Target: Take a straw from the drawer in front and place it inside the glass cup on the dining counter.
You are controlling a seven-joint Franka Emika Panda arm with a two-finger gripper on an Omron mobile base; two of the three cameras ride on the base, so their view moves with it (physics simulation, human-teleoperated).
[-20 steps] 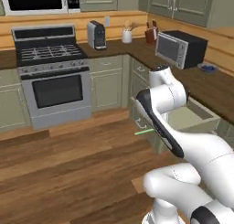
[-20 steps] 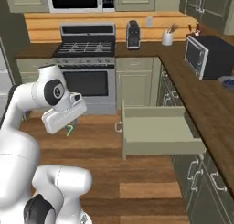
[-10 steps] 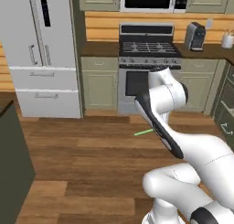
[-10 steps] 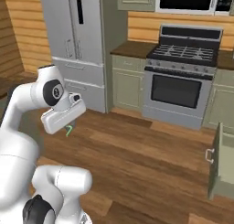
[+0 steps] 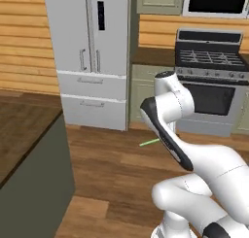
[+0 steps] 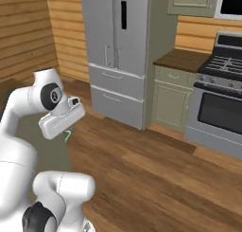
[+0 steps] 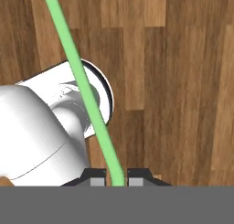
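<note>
**Straw in transit: a thin grip over open floor**

The pincer (image 7: 114, 178) is clamped tight on one end of the straw (image 7: 81, 83), which juts out long and unsupported above the wooden floor (image 7: 183, 81). The dining worktop (image 5: 19, 130) lies near, low at the left. Held only at its tip, the straw could swivel or slip during a turn and fall, or clip the worktop's edge. The glass cup's position cannot be told.
</note>
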